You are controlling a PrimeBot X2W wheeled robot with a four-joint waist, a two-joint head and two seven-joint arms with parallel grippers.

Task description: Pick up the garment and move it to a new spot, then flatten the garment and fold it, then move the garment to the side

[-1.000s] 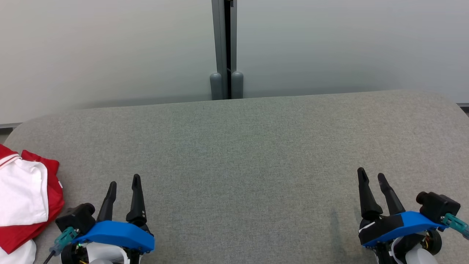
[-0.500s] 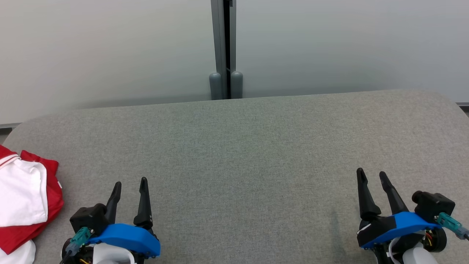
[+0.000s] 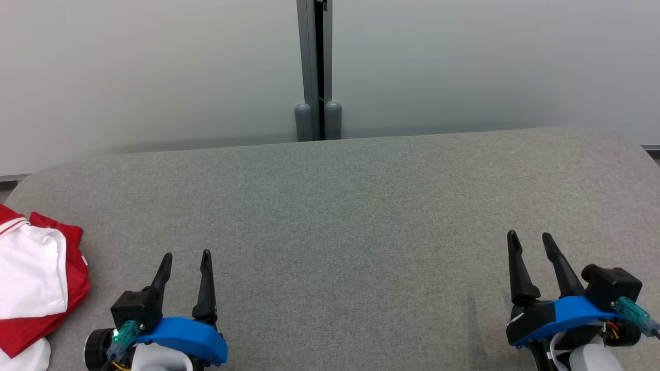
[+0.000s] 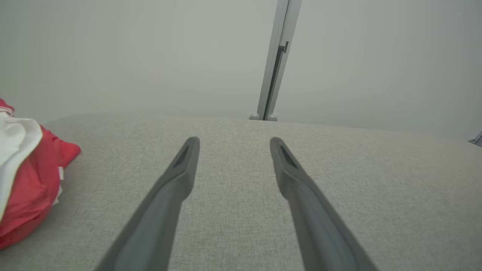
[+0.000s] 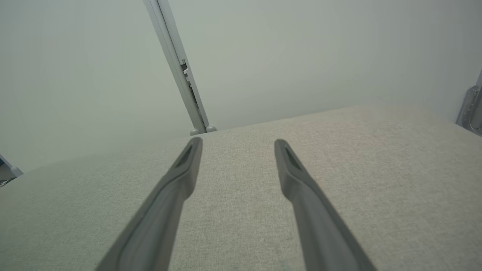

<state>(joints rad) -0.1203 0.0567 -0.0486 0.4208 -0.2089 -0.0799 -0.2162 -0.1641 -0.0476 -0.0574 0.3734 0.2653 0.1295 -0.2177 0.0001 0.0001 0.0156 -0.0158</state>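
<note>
Garment (image 3: 31, 278), red and white, lies at the left end of the tabletop (image 3: 340, 206), partly cut off by the edge of the head view; neither gripper touches it. The left gripper (image 3: 186, 254) hangs low over bare grey cloth with its fingers spread and nothing between them; its wrist view shows the same parted left gripper (image 4: 233, 140), with the garment (image 4: 26, 195) off to its left, near but apart. The right gripper (image 3: 529, 235) is likewise released and empty at the far right, well apart from the garment; seen from its own wrist, the right gripper (image 5: 237, 141) has plain tabletop beneath it. Behind the tabletop stand pale wall panels joined by a grey post (image 3: 314, 67).

The cloth looks bunched and layered rather than squarely folded, so I judge the pick-up is the step in hand, though a finished bundle already set aside cannot be ruled out. The next move calls for the left arm to swing leftward, come down on an upper fold and pinch it, then carry it toward the open middle; the right arm would be needed for spreading.

The visible heap seems to run away from the robot along the left edge, with a striped trim at its far end; its true long axis I cannot tell, since part is out of frame.
</note>
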